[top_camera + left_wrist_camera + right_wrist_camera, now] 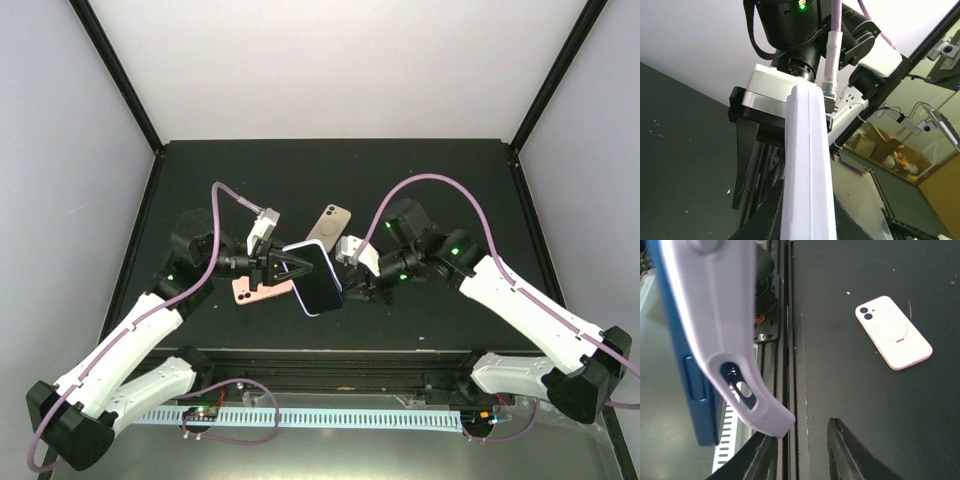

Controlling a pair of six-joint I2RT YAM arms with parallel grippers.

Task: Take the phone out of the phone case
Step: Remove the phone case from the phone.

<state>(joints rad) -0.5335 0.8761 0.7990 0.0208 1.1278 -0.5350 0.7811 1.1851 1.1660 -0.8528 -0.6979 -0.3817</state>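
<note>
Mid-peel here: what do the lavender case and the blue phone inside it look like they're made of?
Lavender case: probably soft silicone or TPU with a matte finish. Its freed corner curls away from the body without creasing. Blue phone: looks rigid, either metal or hard plastic, with a smooth satin side. The edge is straight and has a raised side button.

I see a black matte tabletop with two things lying flat on it. A beige case sits around the middle, back up, with a ring mark showing on its back. A pink case lies left of centre, closer to the near edge, and is partly covered from above, so I can't read its face. The two are near each other but not touching. A few tiny white specks dot the surface.
</note>
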